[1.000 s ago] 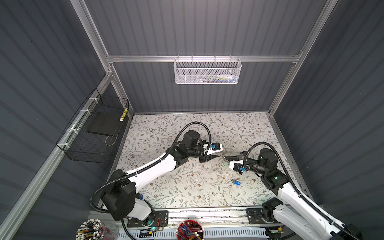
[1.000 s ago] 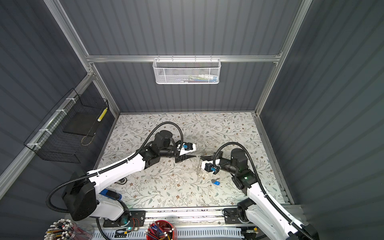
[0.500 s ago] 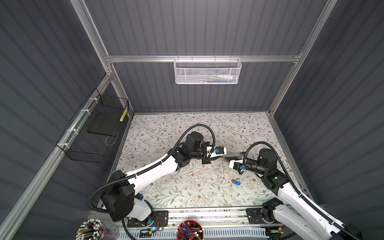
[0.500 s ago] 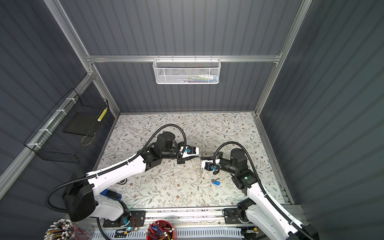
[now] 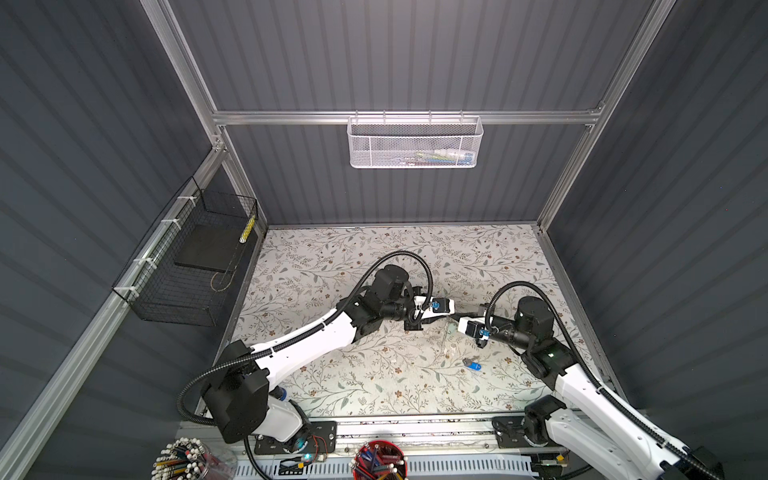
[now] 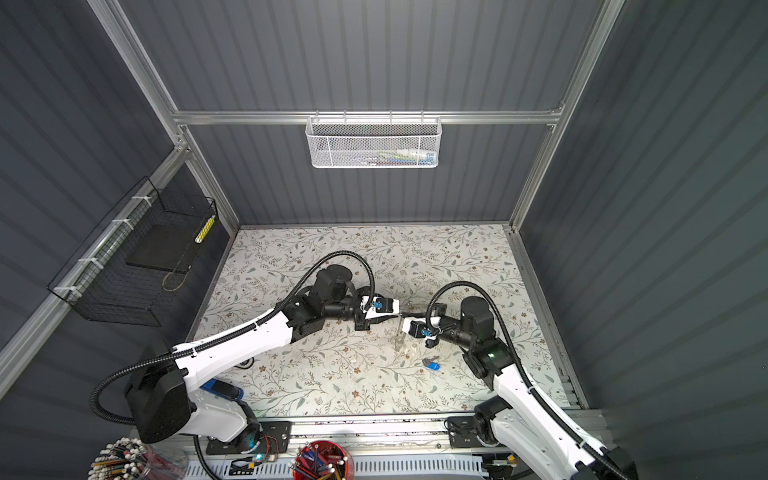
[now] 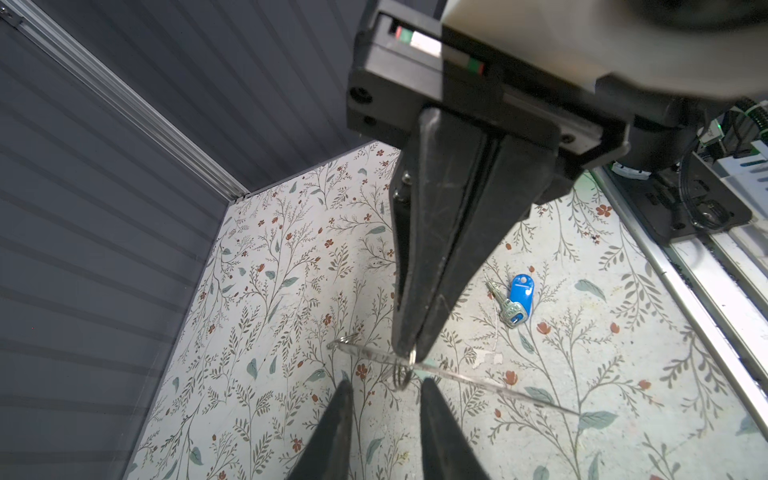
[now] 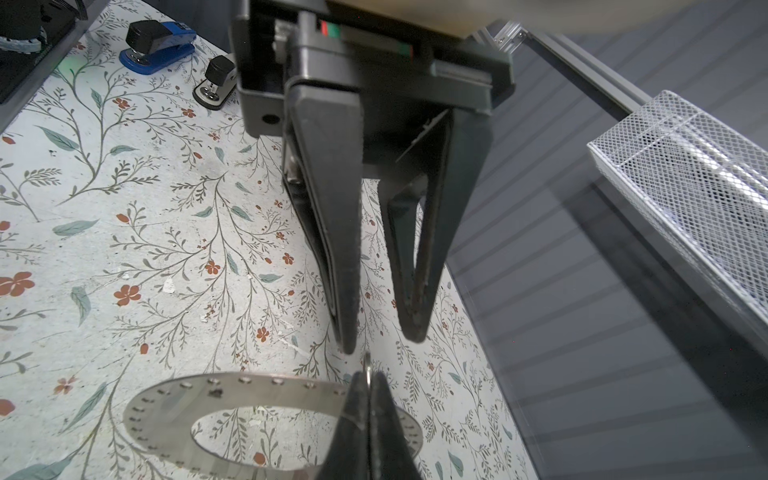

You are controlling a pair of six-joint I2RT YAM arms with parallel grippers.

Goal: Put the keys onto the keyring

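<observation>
My right gripper [image 8: 368, 380] is shut on the rim of the keyring [image 8: 166, 411], a flat grey ring with a big hole, held above the table. A small wire loop shows at its fingertips. In the left wrist view the keyring [image 7: 478, 380] is edge-on at the right gripper [image 7: 409, 353]. My left gripper [image 7: 385, 382] faces it tip to tip, open, with nothing between its fingers, just short of the ring. In the right wrist view the left gripper [image 8: 382, 340] has its jaws apart. A key with a blue tag [image 7: 517, 299] lies on the table [image 5: 471, 365], near the right arm.
A blue-and-black stapler [image 8: 160, 41] and a smaller black one [image 8: 216, 81] sit near the front left, by the left arm's base. A white mesh basket [image 5: 415, 141] hangs on the back wall and a black wire basket [image 5: 195, 257] on the left wall.
My left gripper has moved right, up to the right gripper's tips, and its jaws have narrowed. The right arm and the blue-tag key have not moved.
</observation>
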